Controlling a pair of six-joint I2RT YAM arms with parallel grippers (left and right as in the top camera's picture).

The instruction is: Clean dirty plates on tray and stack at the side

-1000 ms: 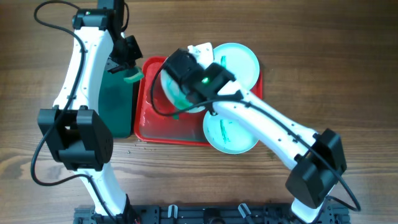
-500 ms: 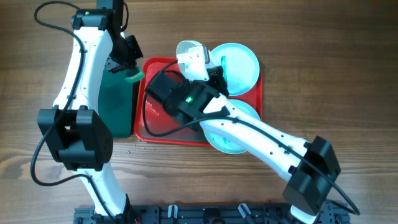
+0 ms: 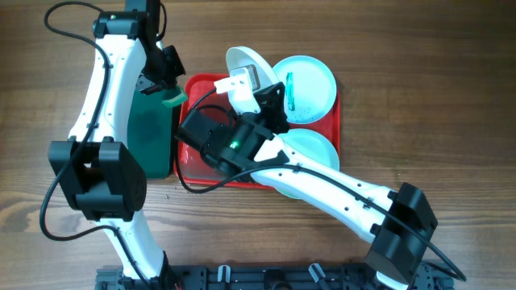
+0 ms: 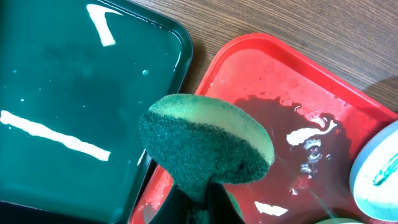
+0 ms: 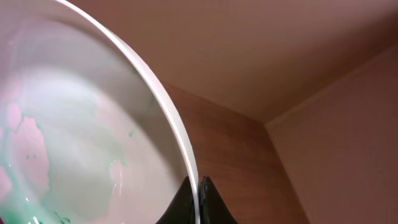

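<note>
My right gripper is shut on the rim of the white plate, holding it tilted on edge above the back of the red tray. In the right wrist view the jaws pinch the plate's rim, and faint teal streaks show on the plate's face. A pale turquoise plate with a teal smear lies at the tray's back right. Another turquoise plate lies at the front right, partly under my right arm. My left gripper is shut on a green sponge over the tray's left rim.
A dark green tray lies against the red tray's left side, its wet surface glinting. Water pools on the red tray floor. My right arm crosses the tray diagonally. Bare wooden table surrounds both trays.
My right gripper has lifted the white plate off the tray and tipped it on edge, moving up and back. The left arm and sponge have stayed put.
</note>
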